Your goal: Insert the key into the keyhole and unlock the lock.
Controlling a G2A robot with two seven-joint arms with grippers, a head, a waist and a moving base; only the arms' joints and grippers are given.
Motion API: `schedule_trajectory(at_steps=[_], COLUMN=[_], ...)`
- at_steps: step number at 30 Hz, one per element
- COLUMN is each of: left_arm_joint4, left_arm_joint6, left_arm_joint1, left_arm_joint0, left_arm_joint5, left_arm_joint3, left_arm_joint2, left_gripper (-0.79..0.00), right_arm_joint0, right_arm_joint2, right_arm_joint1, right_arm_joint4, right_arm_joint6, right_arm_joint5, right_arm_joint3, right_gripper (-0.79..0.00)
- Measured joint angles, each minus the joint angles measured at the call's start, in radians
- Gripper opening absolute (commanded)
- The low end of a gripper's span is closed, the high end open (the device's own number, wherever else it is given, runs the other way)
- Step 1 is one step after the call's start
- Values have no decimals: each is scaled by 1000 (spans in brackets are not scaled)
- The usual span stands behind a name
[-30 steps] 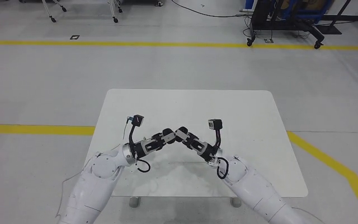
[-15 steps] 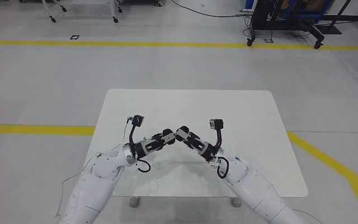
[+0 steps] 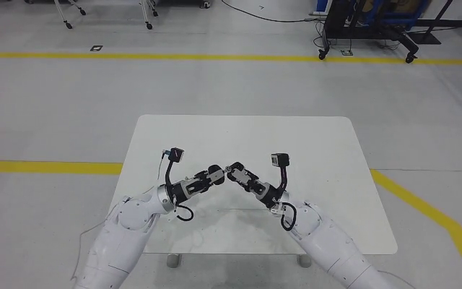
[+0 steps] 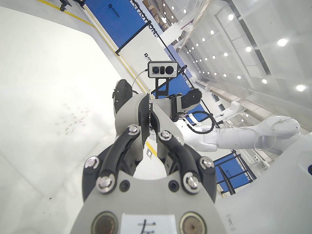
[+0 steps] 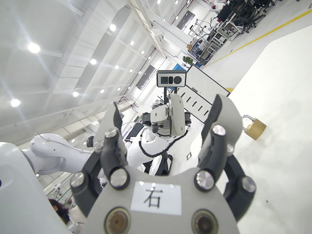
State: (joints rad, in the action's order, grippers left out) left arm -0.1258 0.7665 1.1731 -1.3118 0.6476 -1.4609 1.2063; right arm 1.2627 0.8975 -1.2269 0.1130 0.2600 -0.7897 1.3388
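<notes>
The brass padlock (image 5: pixel 254 129), judged heavy and rigid, is best gripped across its body; right gripper (image 5: pixel 167 104) jaws are parted, left gripper (image 4: pixel 149 108) jaws together.

I see white table (image 3: pixel 317 144), faint scuffs on top | grey floor (image 3: pixel 216 94) | yellow line (image 3: pixel 216 56) beyond table, second line (image 3: pixel 58 167) level with its middle | black cart (image 3: pixel 368 29) far right | stand legs (image 3: pixel 108 14) far left | blue panels (image 4: pixel 117 18) on my left wrist feed | ceiling lights (image 5: pixel 34 47) and plant (image 5: pixel 188 60) on right wrist feed
</notes>
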Motion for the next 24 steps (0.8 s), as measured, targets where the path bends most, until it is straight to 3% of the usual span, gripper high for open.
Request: schedule_trajectory(at_steps=[5, 8, 15, 19, 22, 24], left_arm_joint4=[45, 89, 124, 170, 177, 179], left_arm_joint6=[-12, 9, 177, 254, 278, 276], left_arm_joint1=[-2, -9, -31, -39, -41, -42], left_arm_joint0=[-1, -3, 13, 20, 25, 30], left_arm_joint5=[-38, -69, -34, 10, 34, 42], left_arm_joint3=[-11, -27, -50, -71, -77, -74], left_arm_joint2=[2, 11, 29, 8, -16, -26], left_gripper=[-785, -785, -785, -785, -785, -785], right_arm_joint0=[-1, -4, 37, 84, 104, 106], right_arm_joint2=[4, 41, 177, 234, 248, 243], right_arm_joint1=[1, 11, 69, 94, 104, 108], right_arm_joint4=[-10, -116, -364, -381, -354, -330], right_arm_joint6=[-1, 9, 201, 288, 335, 365], right_arm_joint5=[6, 7, -48, -55, -63, -63], right_arm_joint3=[0, 1, 80, 140, 166, 168], right_gripper=[0, 0, 0, -6, -58, -154])
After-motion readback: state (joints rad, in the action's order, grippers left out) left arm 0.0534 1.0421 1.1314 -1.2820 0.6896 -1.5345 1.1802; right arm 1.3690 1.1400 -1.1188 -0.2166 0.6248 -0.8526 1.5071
